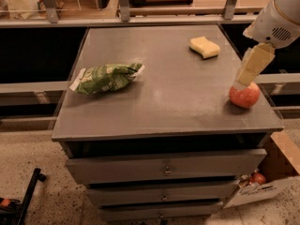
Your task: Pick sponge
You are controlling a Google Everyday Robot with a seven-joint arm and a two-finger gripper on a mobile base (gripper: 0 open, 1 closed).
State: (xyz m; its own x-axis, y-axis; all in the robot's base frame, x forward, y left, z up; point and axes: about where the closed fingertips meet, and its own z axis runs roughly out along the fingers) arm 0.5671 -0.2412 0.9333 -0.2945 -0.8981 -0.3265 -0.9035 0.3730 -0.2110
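- The gripper (pixel 243 81), pale yellow and hanging from a white wrist housing (pixel 276 25), is at the right edge of the view. It slants down and to the left over the right-hand side of the grey cabinet top (pixel 178 97).
- Its lower tip ends right at the top of the red-orange apple (pixel 244 96). From this angle it overlaps the fruit's upper edge, and whether the two actually touch cannot be told.
- Whether the gripper is released or clenched cannot be told from this view.
- The sponge (pixel 204 47), a small pale yellow block with wavy sides, lies flat on the cabinet top near the far right corner. It is apart from the gripper and farther back than the apple, with bare grey surface all round it.
- The apple stands toward the front right of the top, near the right edge.
- A green and white snack bag (pixel 107 78) lies on its side on the left half of the top, its length running roughly left to right, well apart from both sponge and apple.
- Under the top, the cabinet front shows stacked drawers (pixel 164 167), each with a small handle at its middle.
- A cardboard box (pixel 281 168) stands on the speckled floor (pixel 51 172) just beside the cabinet's lower right corner, and a small red round thing (pixel 257 177) shows at its near side.
- A black bar-shaped object (pixel 29 196) lies on the floor at the lower left.
- Behind the cabinet runs a pale rail with upright posts (pixel 124 3).
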